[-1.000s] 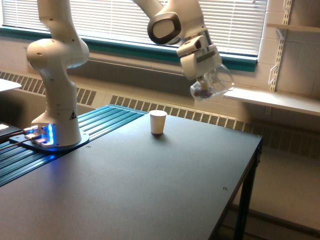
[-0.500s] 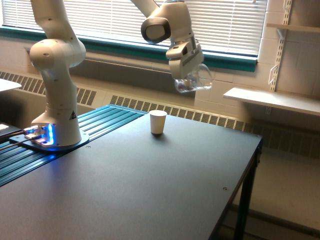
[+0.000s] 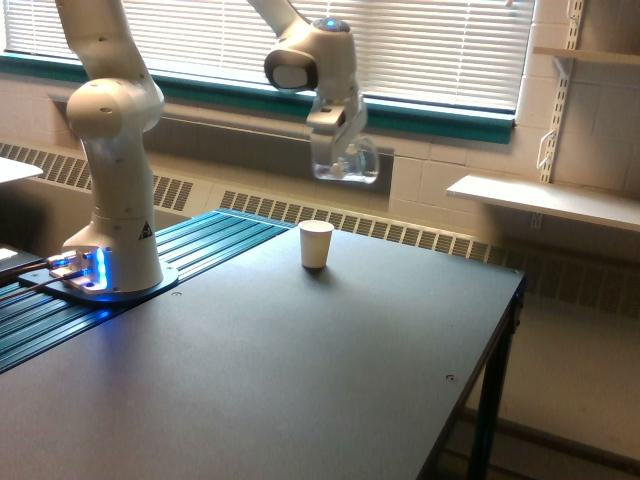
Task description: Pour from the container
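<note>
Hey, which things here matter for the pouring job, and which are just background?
For the job:
- clear plastic cup held in the end effector
- small white paper cup on the dark table

Just there:
- white wall shelf
- window blinds
- blue-lit robot base

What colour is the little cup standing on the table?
White; the cup shows plainly in the exterior view.
</note>
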You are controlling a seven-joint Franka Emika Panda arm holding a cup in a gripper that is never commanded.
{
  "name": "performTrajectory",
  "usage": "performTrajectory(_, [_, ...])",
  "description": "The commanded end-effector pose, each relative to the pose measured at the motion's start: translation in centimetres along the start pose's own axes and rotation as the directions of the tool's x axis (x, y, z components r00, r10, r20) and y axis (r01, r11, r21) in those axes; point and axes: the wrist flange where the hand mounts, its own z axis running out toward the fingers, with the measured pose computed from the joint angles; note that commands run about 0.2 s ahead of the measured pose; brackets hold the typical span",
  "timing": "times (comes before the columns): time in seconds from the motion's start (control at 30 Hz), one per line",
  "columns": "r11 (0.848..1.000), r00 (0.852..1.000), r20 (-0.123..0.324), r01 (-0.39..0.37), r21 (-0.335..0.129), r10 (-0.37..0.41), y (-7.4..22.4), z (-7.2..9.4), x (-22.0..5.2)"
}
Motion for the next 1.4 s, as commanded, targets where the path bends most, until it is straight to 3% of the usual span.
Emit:
performTrajectory(0.03, [0.994,0.994,0.051,0.099,-0.037,-0.097,1.7,1.7,-3.4])
performTrajectory(0.2, [0.994,0.994,0.059,0.099,-0.040,-0.096,2.1,1.9,-3.8])
performTrajectory(0.37, [0.996,0.991,0.104,0.087,-0.019,-0.084,2.4,1.8,-5.0])
performTrajectory(0.57, [1.000,0.989,0.149,0.021,0.015,-0.023,2.9,1.5,-4.3])
performTrajectory(0.73, [0.999,0.986,0.164,-0.042,0.005,0.040,3.6,1.4,-3.2])
performTrajectory(0.97, [0.990,0.970,0.205,-0.139,0.007,0.134,4.9,1.4,-1.8])
performTrajectory(1.13, [0.988,0.966,0.206,-0.156,-0.003,0.153,5.7,1.6,-1.3])
performTrajectory(1.23, [0.983,0.961,0.210,-0.177,-0.038,0.181,6.6,2.0,-1.2])
performTrajectory(1.4, [0.972,0.944,0.235,-0.226,-0.060,0.234,7.5,2.2,-1.1])
